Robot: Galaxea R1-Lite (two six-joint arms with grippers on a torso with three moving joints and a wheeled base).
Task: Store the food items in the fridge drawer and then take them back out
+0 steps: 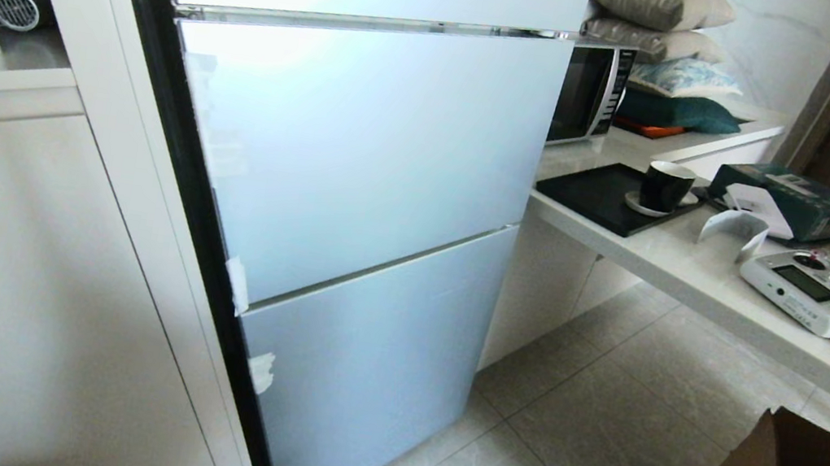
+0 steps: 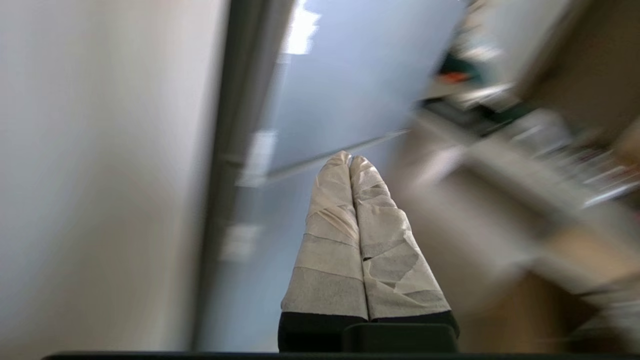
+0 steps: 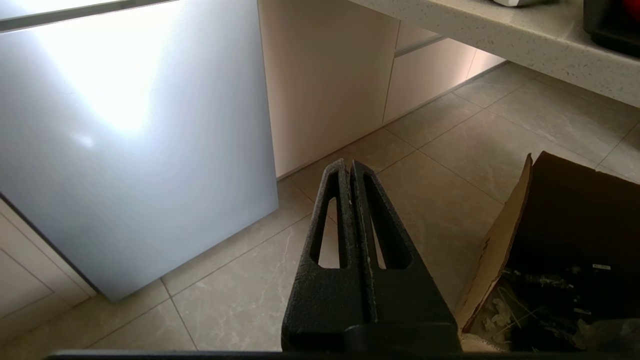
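The jaws of the left gripper (image 2: 349, 159) are pressed together on nothing, before the closed fridge (image 1: 358, 175). The jaws of the right gripper (image 3: 348, 164) are likewise shut and empty, above the floor (image 3: 440, 165) beside a cardboard box (image 3: 560, 225). Neither food items nor fridge drawer can be seen.
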